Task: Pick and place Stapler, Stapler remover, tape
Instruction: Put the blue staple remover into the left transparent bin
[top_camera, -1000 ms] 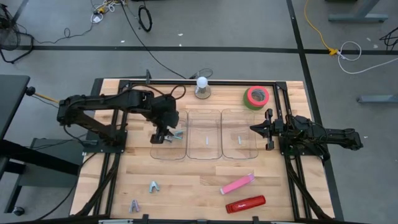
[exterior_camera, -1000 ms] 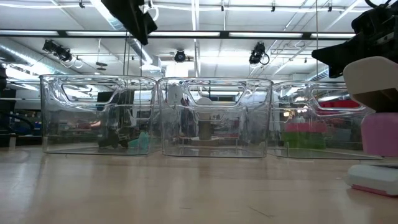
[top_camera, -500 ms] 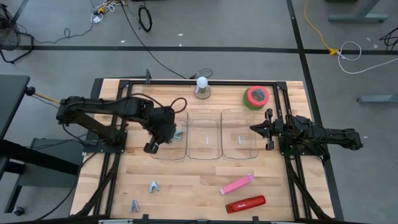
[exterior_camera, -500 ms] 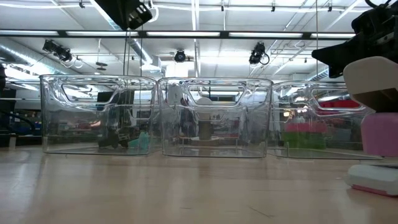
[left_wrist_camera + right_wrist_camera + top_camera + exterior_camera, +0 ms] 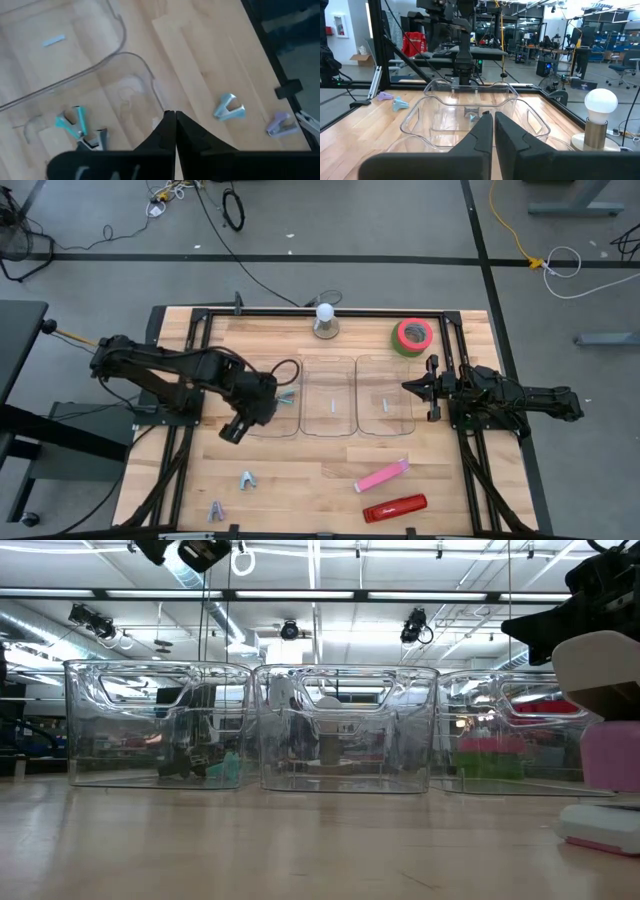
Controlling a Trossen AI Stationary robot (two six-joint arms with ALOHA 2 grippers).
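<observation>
Red-pink tape roll on a green tape roll. Red stapler [image 5: 394,508]; pink stapler [image 5: 381,475]. Light-blue staple remover [image 5: 247,479]; lilac one [image 5: 216,511]; teal one [image 5: 71,125], seemingly with a dark one [image 5: 93,141] beside it, inside clear bin [image 5: 270,428]. White bulb [image 5: 325,311] on grey base. Pale wood-grain table [image 5: 300,480], black frame and arms.

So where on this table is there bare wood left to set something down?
Free: the near strip between the blue staple remover and the pink stapler, and the far strip between the bulb and the table's left corner. Crowded: the three clear bins mid-table, the left gripper by them, the green tape corner.
</observation>
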